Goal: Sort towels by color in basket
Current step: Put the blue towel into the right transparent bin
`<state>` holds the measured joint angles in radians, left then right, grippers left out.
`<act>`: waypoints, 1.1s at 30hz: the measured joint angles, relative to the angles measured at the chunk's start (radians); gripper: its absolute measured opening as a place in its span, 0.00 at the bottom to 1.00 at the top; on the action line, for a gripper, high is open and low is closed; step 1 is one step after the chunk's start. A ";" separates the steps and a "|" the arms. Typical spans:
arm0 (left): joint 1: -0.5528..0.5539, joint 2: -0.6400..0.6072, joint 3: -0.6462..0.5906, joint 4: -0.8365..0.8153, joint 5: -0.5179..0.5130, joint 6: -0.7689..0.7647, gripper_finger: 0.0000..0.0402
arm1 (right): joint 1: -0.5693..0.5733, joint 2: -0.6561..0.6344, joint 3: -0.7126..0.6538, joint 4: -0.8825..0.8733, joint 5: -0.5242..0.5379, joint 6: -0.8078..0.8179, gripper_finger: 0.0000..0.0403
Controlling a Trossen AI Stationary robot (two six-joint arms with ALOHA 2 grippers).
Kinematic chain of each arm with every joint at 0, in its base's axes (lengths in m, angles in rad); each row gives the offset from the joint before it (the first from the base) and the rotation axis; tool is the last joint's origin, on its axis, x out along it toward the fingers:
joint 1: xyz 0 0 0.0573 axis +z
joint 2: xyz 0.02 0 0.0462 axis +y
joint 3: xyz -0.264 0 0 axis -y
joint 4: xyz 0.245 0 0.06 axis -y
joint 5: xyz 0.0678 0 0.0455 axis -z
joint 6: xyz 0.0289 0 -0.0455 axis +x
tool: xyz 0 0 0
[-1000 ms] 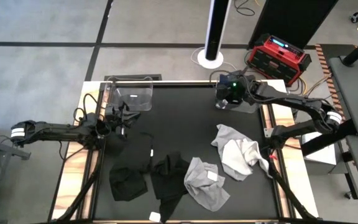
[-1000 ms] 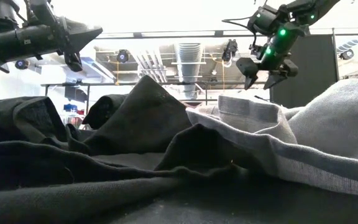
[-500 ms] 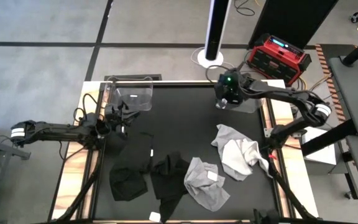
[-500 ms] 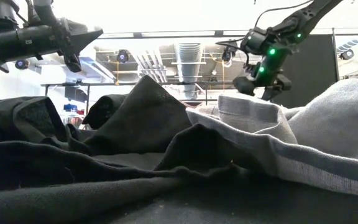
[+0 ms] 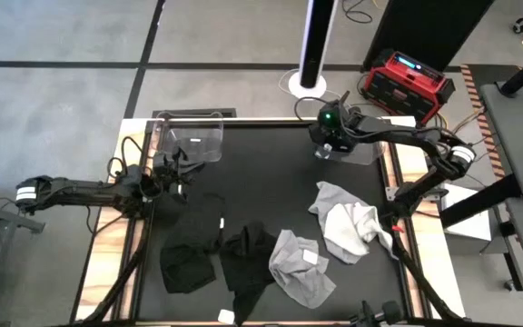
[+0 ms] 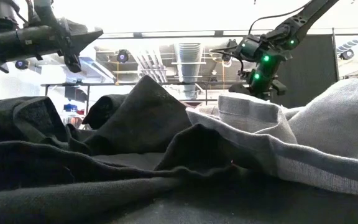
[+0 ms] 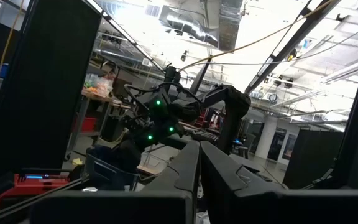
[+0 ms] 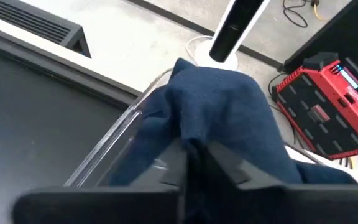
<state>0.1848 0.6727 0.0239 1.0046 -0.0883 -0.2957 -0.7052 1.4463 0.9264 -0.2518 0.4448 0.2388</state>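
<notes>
A navy blue towel lies bunched in the clear basket at the table's far right. My right gripper reaches down into that basket and is shut on the towel. Black towels lie spread at the near left. Grey and white towels lie at the near right, one with a small white tag. My left gripper hangs shut and bare above the table's left side, beside a second clear basket that is empty. My right gripper pinches a raised fold of the navy towel between its two fingers. The fingers slant down from the table's right side. The rest of the towel lies heaped in the basket beyond the fingertips; how many layers are caught I cannot tell.
A red box and a white post's base stand on the floor beyond the far edge. Bare black mat lies between the two baskets. In the low view the heaped towels hide the table's surface.
My right gripper has sunk toward the far-right basket, shifting a little toward the table's left edge, and has shut from wide open onto the navy towel. The left arm and the towels on the table have kept still.
</notes>
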 joint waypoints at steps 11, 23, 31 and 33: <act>0.000 0.000 0.000 -0.003 0.000 0.000 0.00 | 0.094 -0.183 -0.008 0.066 0.000 0.004 0.02; 0.000 0.000 0.000 -0.005 0.001 0.000 0.00 | 0.218 -0.355 -0.199 0.031 0.232 0.158 0.02; 0.000 0.000 0.000 -0.005 0.001 0.000 0.00 | 0.221 -0.385 -0.294 0.013 0.323 0.297 0.02; 0.000 0.000 0.000 -0.005 0.001 0.000 0.00 | 0.214 -0.382 -0.293 -0.044 0.350 0.331 0.02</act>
<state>0.1844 0.6727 0.0242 0.9996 -0.0875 -0.2958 -0.4910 1.0647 0.6331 -0.2954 0.7950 0.5700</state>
